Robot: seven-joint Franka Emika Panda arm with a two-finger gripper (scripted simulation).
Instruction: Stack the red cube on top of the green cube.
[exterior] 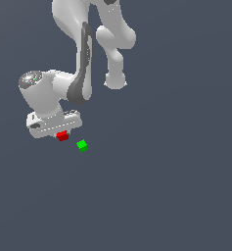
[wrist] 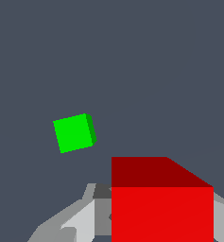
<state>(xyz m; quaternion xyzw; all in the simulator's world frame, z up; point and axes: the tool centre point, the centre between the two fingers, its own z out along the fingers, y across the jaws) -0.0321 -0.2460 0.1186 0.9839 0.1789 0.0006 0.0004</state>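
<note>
Red cube [wrist: 161, 208] — clenched between fingers [wrist: 75, 222], near green cube [exterior: 81, 145]. Risk: off-centre release tips it off, or fingers nudge green cube aside.

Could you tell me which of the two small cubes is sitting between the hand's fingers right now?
The red cube, directly under the hand; the green cube lies apart on the floor, to the exterior view's right.

Red cube [wrist: 161, 208] close to camera, large in frame, seated between grey gripper fingers [wrist: 78, 220]. Green cube [wrist: 74, 133] apart from red cube, lying on plain dark grey floor [wrist: 146, 66], turned askew relative to red cube.
</note>
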